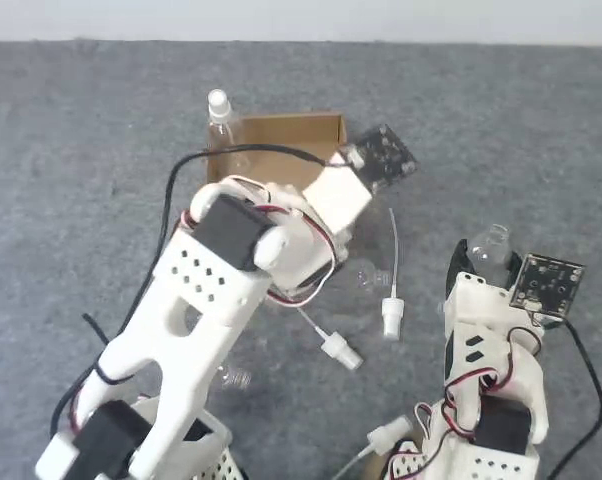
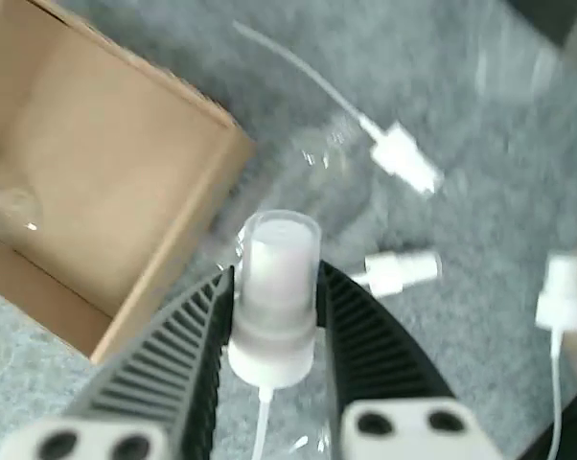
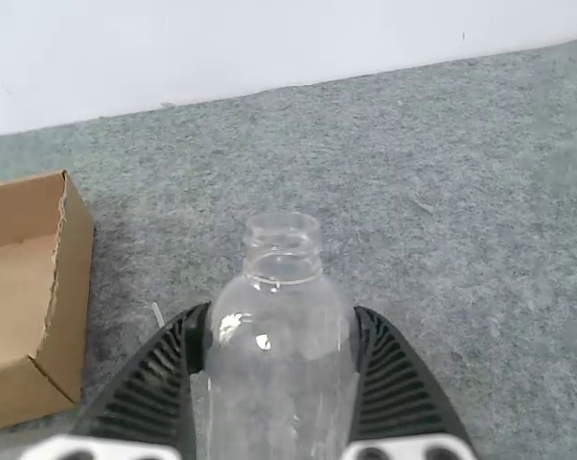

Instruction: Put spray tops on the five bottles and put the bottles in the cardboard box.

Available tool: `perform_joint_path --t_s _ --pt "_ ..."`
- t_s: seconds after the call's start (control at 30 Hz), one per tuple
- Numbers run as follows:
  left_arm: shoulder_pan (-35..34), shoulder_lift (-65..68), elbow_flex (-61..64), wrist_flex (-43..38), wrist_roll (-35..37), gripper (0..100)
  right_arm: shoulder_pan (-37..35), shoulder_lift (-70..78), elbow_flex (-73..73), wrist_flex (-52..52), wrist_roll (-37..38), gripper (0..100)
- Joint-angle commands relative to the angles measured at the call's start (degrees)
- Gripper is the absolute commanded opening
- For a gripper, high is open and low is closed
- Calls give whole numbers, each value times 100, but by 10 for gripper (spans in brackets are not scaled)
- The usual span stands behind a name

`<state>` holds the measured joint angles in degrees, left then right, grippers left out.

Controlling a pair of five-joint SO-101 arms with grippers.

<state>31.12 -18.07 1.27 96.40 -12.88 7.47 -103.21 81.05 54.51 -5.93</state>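
Toward the far edge of the tabletop [image 1: 61, 150], near its middle, the high view has the cardboard box [image 1: 281, 135] lying open, with a capped bottle [image 1: 219, 112] upright at its far left corner; I cannot tell whether it stands inside the wall or just outside. The left arm [image 1: 216, 270] stretches from the near edge, its wrist over the box's near right corner. A lying bottle [image 1: 366, 275] rests just beside that wrist, and three loose spray tops [image 1: 393, 315] are scattered between the arms, toward the near edge. By the right edge the right gripper [image 1: 486, 258] grips a clear open bottle [image 1: 491, 243]. From the left wrist view, the left gripper [image 2: 276, 287] is clenched on a held spray top [image 2: 274, 316], both ribbed jaws pressed to its cap and its thin tube hanging below; the box's corner is near on one side and loose tops lie on the grey surface beyond. From the right wrist view, the right pincer's jaws press both sides of the open bottle's shoulder, its neck upright and uncapped, with the box well apart from it
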Motion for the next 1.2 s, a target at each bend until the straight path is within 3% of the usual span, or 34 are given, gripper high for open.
perform_joint_path --t_s 0.0,0.17,0.47,0.77,1.17 --pt "-26 -26 -910 26 440 62 -277 -75 -44 -110 -229 6" --pt "0 -26 -1393 0 826 62 -356 -84 -44 -110 -264 6" --pt "0 -35 -1499 -747 1336 62 -532 -84 -44 -101 -237 6" --pt "0 -976 -1446 -1327 1714 62 -848 -84 -97 119 -220 6" --pt "-62 -2330 338 -2760 2207 62 -1367 -84 -132 330 70 6"
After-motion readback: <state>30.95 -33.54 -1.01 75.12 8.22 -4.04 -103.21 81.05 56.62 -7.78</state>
